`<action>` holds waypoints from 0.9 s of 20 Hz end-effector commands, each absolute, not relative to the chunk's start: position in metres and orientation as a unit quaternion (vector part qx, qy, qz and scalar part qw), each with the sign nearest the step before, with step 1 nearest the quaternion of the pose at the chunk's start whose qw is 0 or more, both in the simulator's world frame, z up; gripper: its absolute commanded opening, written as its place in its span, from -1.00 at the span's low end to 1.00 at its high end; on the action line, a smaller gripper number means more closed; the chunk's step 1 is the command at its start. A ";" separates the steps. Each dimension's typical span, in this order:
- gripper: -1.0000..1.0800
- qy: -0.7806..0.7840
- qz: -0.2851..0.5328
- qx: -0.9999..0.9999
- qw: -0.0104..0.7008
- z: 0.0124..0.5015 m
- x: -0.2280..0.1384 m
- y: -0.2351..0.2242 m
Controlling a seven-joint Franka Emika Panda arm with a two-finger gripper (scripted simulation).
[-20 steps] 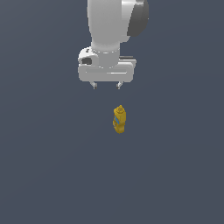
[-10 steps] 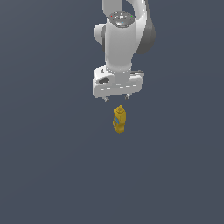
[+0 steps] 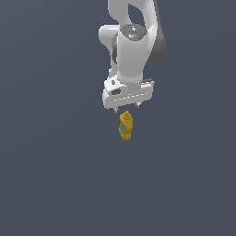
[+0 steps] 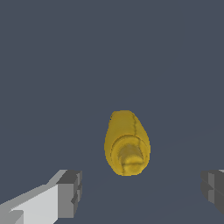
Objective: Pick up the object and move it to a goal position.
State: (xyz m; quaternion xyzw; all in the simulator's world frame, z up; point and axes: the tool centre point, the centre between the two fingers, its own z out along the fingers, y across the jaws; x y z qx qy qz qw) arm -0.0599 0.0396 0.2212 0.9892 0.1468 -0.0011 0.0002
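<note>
Yellow bottle (image 3: 125, 125) stands upright, nozzle up, directly below my gripper (image 3: 125, 107). I see the fingers (image 4: 70, 193) spread wide, not touching it, bottle centred between them.

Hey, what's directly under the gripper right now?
The yellow bottle stands upright below the open gripper, nozzle cap pointing up between the two fingers, apart from both. Around it is bare grey floor. The bottle's base and label are hidden in the wrist view.
</note>
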 end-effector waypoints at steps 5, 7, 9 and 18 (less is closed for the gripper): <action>0.92 0.147 -0.001 0.989 0.000 0.211 -0.060 0.040; 0.92 0.148 -0.001 0.989 0.000 0.203 -0.060 0.040; 0.92 0.148 0.000 0.989 0.000 0.193 -0.061 0.040; 0.92 0.149 0.000 0.989 0.000 0.170 -0.060 0.040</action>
